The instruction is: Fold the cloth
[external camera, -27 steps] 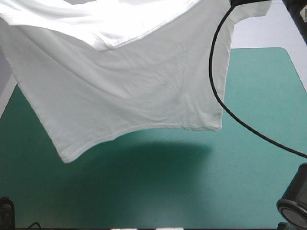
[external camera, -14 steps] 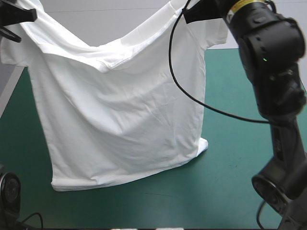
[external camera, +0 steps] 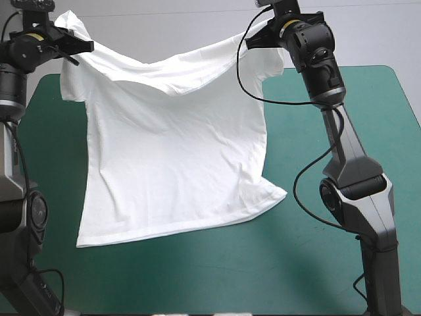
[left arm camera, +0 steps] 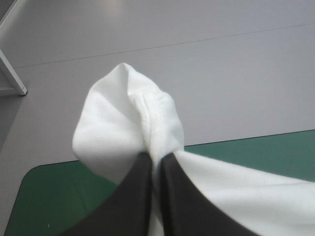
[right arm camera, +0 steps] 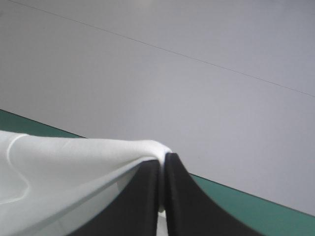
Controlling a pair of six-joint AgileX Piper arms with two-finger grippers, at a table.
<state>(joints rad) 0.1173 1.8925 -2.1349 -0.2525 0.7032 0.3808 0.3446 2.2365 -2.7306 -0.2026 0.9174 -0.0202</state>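
The teal-green tabletop point(external camera: 197, 283) carries only the T-shirt point(external camera: 171, 151); I see nothing else lying around it and nothing in its path. The T-shirt hangs as a white sheet above the tabletop's middle. Its neckline sags, and its hem rests on the cover toward the tabletop's near edge. The left gripper point(left arm camera: 153, 156) is pinched onto a bunched shoulder, with a knob of cloth bulging past the black tips. The right gripper point(right arm camera: 162, 158) is pinched onto the other shoulder and holds only a thin edge. I'd worry about that thin hold, since a tug could pull it free. The hem corner toward the tabletop's right edge already curls and could set a crooked fold.
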